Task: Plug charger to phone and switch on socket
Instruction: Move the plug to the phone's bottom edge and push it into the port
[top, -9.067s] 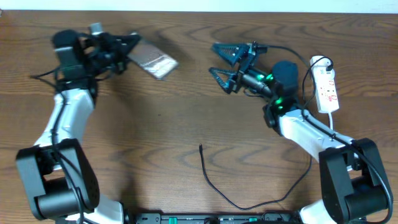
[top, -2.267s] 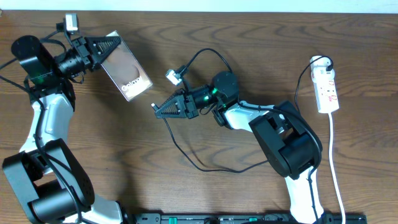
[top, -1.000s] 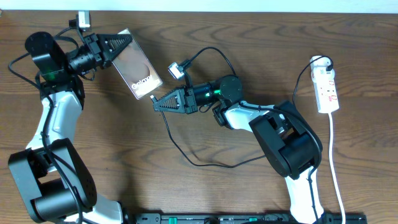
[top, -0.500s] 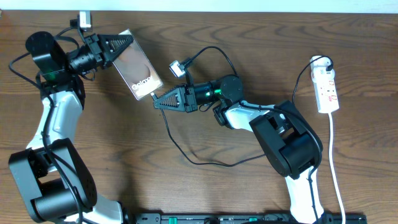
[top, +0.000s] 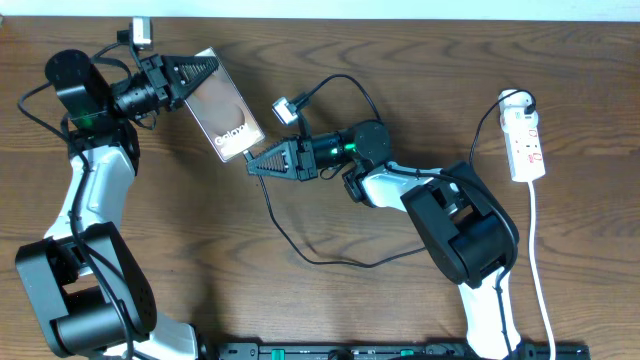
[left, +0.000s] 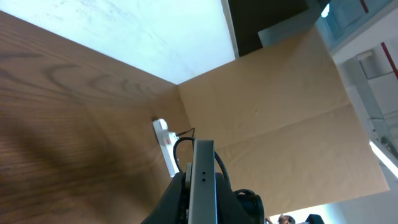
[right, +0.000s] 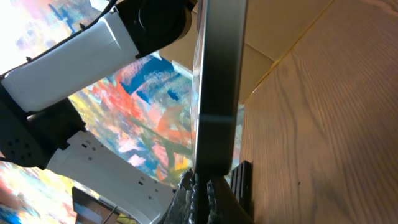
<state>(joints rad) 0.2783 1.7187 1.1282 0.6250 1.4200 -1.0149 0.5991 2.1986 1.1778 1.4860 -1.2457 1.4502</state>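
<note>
The left claw (top: 190, 70) clamps the phone (top: 225, 117) by one end. The right claw (top: 256, 164) pinches the charger (top: 340, 264) tip at the phone's lettered end.

Held phone (top: 225, 105): lower end just beside R gripper (top: 252, 168) tip, no gap to pass btwn. Thin charger (top: 330, 264) cable loops over desk (top: 200, 260) centre below R arm (top: 400, 185), blocks path there. Bare desk left of loop. Far right: socket (top: 527, 140), well apart from R gripper, open from above; its white cord (top: 536, 250) runs along right edge.
</note>
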